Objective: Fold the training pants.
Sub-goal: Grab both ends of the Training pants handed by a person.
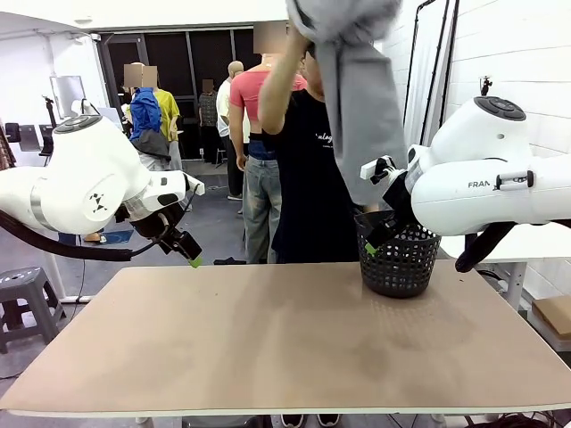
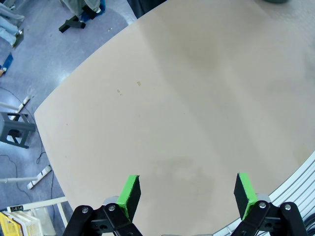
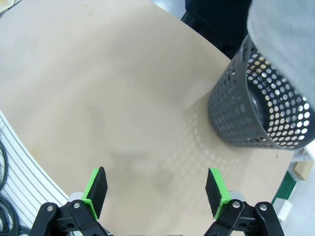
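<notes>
Grey training pants (image 1: 357, 98) lifted high by person (image 1: 308, 178) at far side of counter (image 1: 285, 339), cloth hanging down over black mesh basket (image 1: 399, 263) at counter's right. L tool (image 2: 187, 195) released, jaws wide apart, hovering over counter's left edge. R tool (image 3: 156, 189) likewise released, just beside basket.

The picture's top edge cuts off the training pants (image 1: 357, 107). My right arm (image 1: 482, 178) hides their bottom end and part of the basket (image 1: 406, 267).
</notes>
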`<move>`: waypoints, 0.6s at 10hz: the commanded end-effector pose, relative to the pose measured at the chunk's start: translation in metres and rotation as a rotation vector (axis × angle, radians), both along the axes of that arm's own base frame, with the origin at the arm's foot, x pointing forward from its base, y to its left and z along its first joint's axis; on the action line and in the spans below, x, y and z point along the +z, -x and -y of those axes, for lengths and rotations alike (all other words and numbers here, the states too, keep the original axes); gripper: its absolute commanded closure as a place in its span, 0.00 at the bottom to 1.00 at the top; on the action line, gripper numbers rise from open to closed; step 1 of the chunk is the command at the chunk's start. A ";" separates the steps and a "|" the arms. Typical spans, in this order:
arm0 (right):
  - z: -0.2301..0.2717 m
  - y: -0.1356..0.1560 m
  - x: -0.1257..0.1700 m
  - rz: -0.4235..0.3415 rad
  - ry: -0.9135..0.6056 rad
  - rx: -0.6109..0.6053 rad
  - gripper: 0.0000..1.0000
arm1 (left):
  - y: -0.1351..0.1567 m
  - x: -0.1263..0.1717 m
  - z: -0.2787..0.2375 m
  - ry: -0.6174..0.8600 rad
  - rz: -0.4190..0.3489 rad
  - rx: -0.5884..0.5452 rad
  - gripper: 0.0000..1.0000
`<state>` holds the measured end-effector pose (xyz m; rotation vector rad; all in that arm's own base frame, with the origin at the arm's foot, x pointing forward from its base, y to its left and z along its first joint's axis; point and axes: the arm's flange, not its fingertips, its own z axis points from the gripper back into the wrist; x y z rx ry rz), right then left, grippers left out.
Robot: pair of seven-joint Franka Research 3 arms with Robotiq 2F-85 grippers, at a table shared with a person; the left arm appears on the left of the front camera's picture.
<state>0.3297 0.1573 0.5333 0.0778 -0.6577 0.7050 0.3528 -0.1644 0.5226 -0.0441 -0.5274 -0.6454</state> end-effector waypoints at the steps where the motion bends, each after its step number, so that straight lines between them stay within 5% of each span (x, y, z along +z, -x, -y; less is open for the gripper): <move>1: 0.000 0.000 0.000 -0.001 -0.002 0.002 0.00 | -0.002 0.001 0.000 0.001 -0.002 0.001 0.00; 6: 0.000 0.000 0.000 -0.001 -0.002 0.002 0.00 | -0.002 0.001 0.000 0.001 -0.002 0.001 0.00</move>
